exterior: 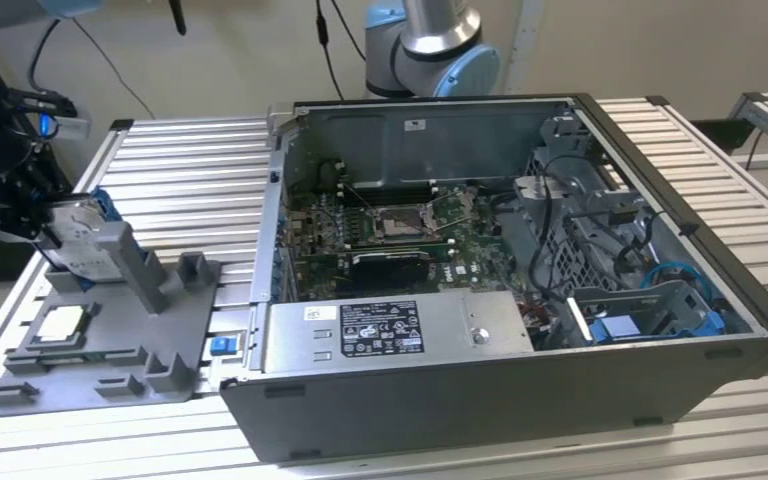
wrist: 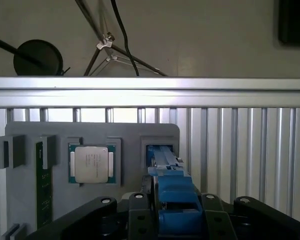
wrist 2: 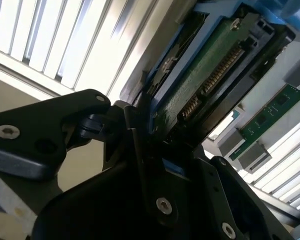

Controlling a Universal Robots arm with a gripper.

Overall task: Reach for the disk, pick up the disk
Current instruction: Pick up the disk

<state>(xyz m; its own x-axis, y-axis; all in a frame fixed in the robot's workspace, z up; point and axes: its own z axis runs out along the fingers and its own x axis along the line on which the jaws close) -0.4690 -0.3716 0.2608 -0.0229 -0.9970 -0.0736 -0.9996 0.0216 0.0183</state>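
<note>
The claw (wrist: 172, 206) is open around the upright hard drive (exterior: 79, 238), over the grey fixture tray (exterior: 115, 352) that also carries the processor chip (wrist: 91, 164).

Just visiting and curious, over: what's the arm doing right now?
Gripper open around the disk. Disk upright at grey holder slot. Processor chip in neighbouring pocket, untouched.

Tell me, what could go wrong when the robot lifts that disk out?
The gripper seems about to pinch the disk by its thin blue edge, so it might slip. The disk stands in a slot of the grey holder; a crooked pull could jam it. If it falls, it could hit the chip beside the slot.
</note>
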